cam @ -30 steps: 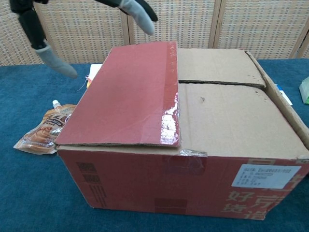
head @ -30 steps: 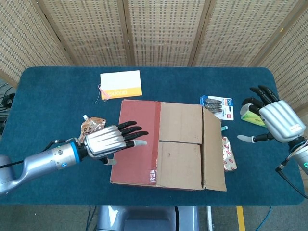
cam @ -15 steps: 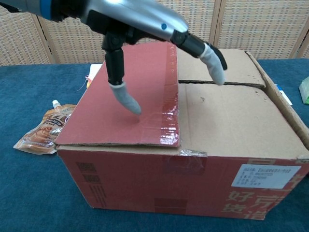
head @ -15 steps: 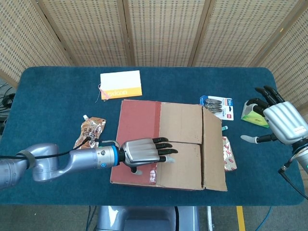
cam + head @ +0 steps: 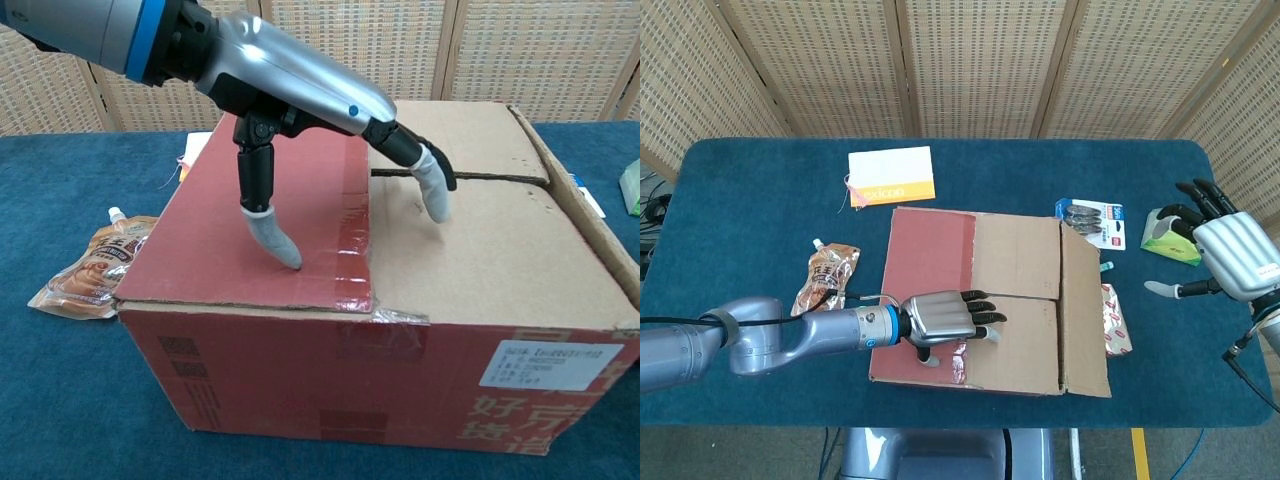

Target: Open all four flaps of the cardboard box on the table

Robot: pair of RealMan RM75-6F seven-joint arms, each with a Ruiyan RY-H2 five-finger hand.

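The cardboard box (image 5: 1020, 300) (image 5: 480, 270) lies in the middle of the table. Its red left flap (image 5: 925, 290) (image 5: 230, 240) lies flat over the top, two brown inner flaps are down, and the right flap (image 5: 1083, 310) is slightly raised. My left hand (image 5: 945, 318) (image 5: 300, 95) hovers over the red flap's inner edge near the front. Its fingers (image 5: 432, 185) are spread and reach over the brown flap, while the thumb (image 5: 272, 238) touches or nearly touches the red flap. It holds nothing. My right hand (image 5: 1225, 255) is open, off to the right of the box.
A brown pouch (image 5: 825, 278) (image 5: 90, 268) lies left of the box. A white and orange card (image 5: 891, 176) lies behind it. A battery pack (image 5: 1095, 220), a green packet (image 5: 1165, 240) and a snack packet (image 5: 1114, 320) lie to the right. Wicker screens stand behind the table.
My left hand swept right from the box's left edge across the red flap to its inner edge and lowered. The right hand drifted slightly right.
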